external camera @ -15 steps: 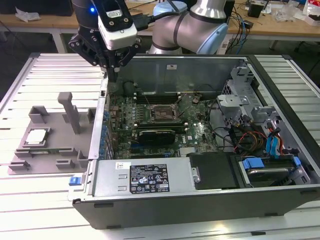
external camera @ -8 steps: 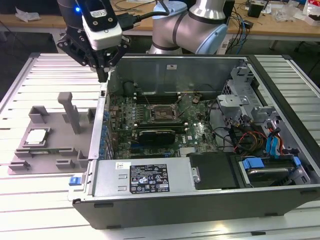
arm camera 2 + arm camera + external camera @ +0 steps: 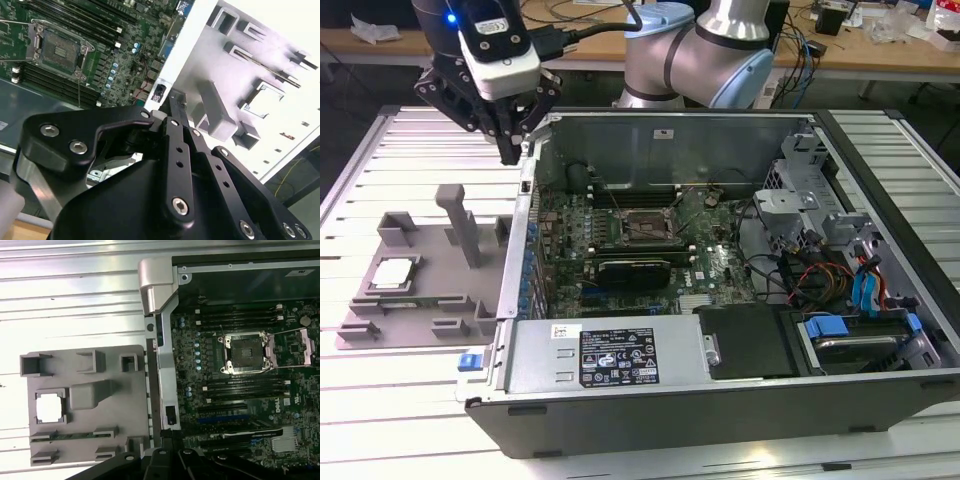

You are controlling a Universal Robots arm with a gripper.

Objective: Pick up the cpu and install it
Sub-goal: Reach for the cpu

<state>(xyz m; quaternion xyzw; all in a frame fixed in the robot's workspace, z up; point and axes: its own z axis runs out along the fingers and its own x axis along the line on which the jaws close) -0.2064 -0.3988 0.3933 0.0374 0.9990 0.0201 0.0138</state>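
Observation:
The cpu is a small silvery square lying flat in a recess of the grey slotted holder on the table, at the exterior view's left of the open computer case. In the first wrist view the cpu shows as a bright square in the same holder. My gripper hangs above the case's back left corner, well above and behind the cpu, with its fingers together and nothing between them. The motherboard's socket stands uncovered inside the case, and the first wrist view shows this socket with its bracket raised.
The case's metal side wall stands between the holder and the motherboard. A tall grey post rises from the holder. A power supply, drive cage and cables fill the case's front and right.

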